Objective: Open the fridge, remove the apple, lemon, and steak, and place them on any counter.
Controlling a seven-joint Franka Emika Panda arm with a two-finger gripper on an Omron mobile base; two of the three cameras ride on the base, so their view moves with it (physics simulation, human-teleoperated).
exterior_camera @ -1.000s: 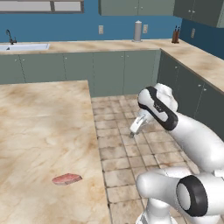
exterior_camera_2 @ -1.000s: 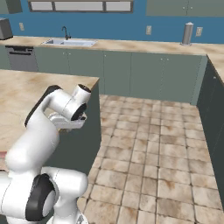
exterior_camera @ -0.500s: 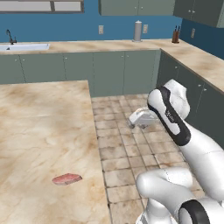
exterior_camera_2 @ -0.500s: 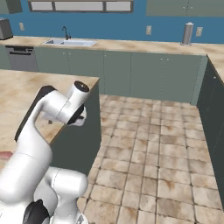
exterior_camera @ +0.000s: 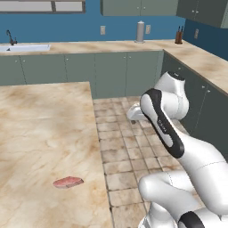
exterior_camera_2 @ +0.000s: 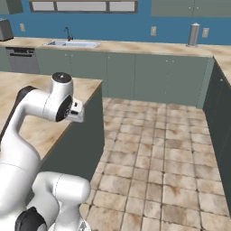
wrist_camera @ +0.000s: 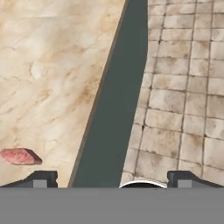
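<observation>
Steak, a flat pinkish-red slab (exterior_camera: 68, 182), lies on the beige marbled island counter (exterior_camera: 40, 129), long axis left-right, well left of the empty, wide-spread two-finger gripper (wrist_camera: 111, 178) over the tiled floor (exterior_camera: 124, 151).

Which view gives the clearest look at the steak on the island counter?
The left base view: the steak lies whole and unobstructed on the counter, near its floor-side edge. The hand view catches the steak too, at its left edge. In the right base view the arm covers that part of the counter.
</observation>
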